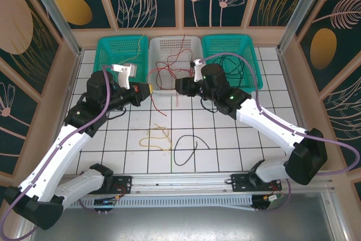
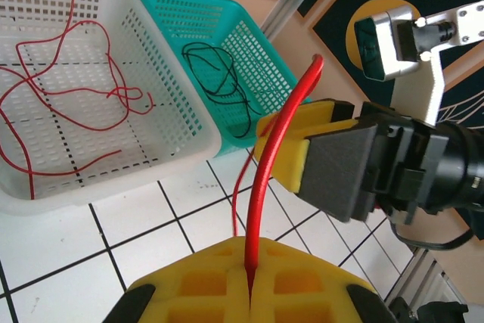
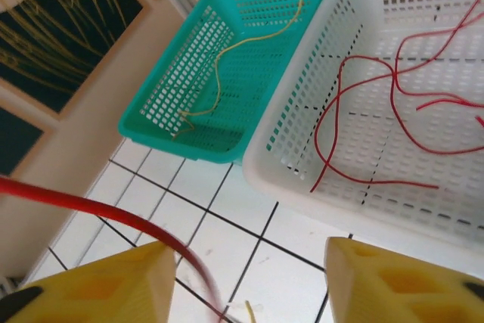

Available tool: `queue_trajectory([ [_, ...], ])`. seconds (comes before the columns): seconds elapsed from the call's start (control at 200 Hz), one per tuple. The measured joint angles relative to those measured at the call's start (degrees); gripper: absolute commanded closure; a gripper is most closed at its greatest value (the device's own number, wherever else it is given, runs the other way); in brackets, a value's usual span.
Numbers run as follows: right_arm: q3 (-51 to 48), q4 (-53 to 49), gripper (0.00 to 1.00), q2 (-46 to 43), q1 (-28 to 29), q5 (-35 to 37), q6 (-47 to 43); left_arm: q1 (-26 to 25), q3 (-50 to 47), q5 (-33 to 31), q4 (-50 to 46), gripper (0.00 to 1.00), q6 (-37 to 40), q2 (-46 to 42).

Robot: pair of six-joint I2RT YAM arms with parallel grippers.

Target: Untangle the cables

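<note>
My left gripper [image 1: 149, 90] [image 2: 249, 281] is shut on a red cable [image 2: 265, 179], which rises out of the yellow pads and curves past my right gripper [image 1: 179, 87]. A loose length of it hangs to the tiles [image 1: 157, 107]. The right gripper [image 3: 249, 285] stands open, and the red cable [image 3: 91, 206] runs along the inner side of its left finger [image 3: 98, 285]. A yellow cable [image 1: 158, 136] and a black cable [image 1: 189, 148] lie loose on the tiles, apart from each other.
Three baskets line the far edge. The left teal basket [image 1: 107, 60] [image 3: 151, 122] holds a yellow cable [image 3: 219, 62]. The white basket [image 1: 152, 46] [image 3: 302, 156] holds red cables [image 3: 393, 88]. The right teal basket [image 1: 251, 55] holds black cable [image 2: 215, 73].
</note>
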Motion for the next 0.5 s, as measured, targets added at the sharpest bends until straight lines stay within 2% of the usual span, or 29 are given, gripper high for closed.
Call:
queue_trajectory([
  [0.095,-1.0,2.4,0.44,0.0,-1.6,-1.7,0.9,0.0,0.0,0.2,0.0,1.0,-0.4,-0.3],
  [0.16,-1.1,3.6,0.5,0.2,-2.1,-2.8,1.3,0.0,0.0,0.5,0.1,1.0,-0.8,-0.6],
  [0.205,-1.1,4.3,0.5,0.4,-2.1,-3.4,1.4,0.0,0.0,0.9,0.2,1.0,-1.0,-0.8],
  [0.37,-2.8,7.7,0.28,0.8,-2.1,-6.3,2.0,0.0,0.0,1.0,0.7,1.0,-1.9,-0.9],
  [0.501,-6.4,10.6,0.19,0.4,-2.1,-8.2,2.7,0.0,0.0,1.0,1.2,1.0,-2.7,-0.9],
])
